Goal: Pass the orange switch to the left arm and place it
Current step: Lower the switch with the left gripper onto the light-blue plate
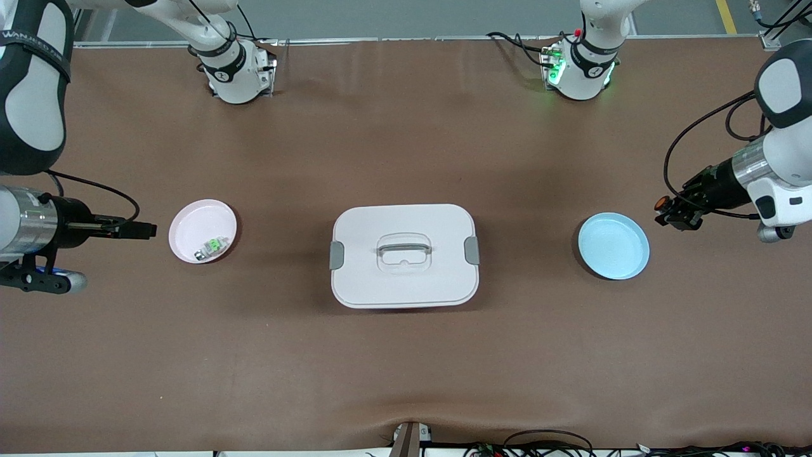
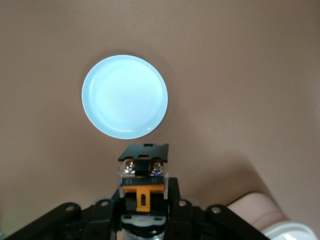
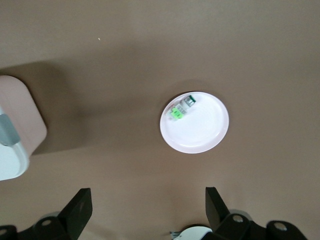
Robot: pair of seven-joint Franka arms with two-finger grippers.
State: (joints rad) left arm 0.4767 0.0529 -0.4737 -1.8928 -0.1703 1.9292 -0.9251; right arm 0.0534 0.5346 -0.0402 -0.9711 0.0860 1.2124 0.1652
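The orange switch (image 1: 661, 204) is a tiny black part with an orange piece. My left gripper (image 1: 667, 212) is shut on it, up over the bare table just past the blue plate (image 1: 613, 246), toward the left arm's end. In the left wrist view the switch (image 2: 143, 176) sits between the fingers of my left gripper (image 2: 143, 194), with the blue plate (image 2: 125, 96) ahead of it. The white box (image 1: 380, 285) with grey clips stands closed at mid-table. My right gripper (image 1: 143, 230) is open and empty beside the pink plate (image 1: 190, 219); it shows wide open in its wrist view (image 3: 147, 206).
A green-and-silver small switch (image 1: 212, 246) lies in the pink plate, also seen in the right wrist view (image 3: 181, 108) on that plate (image 3: 202, 135). A corner of the box shows in both wrist views (image 3: 15, 130) (image 2: 295, 232). Brown table (image 1: 406, 381) lies around.
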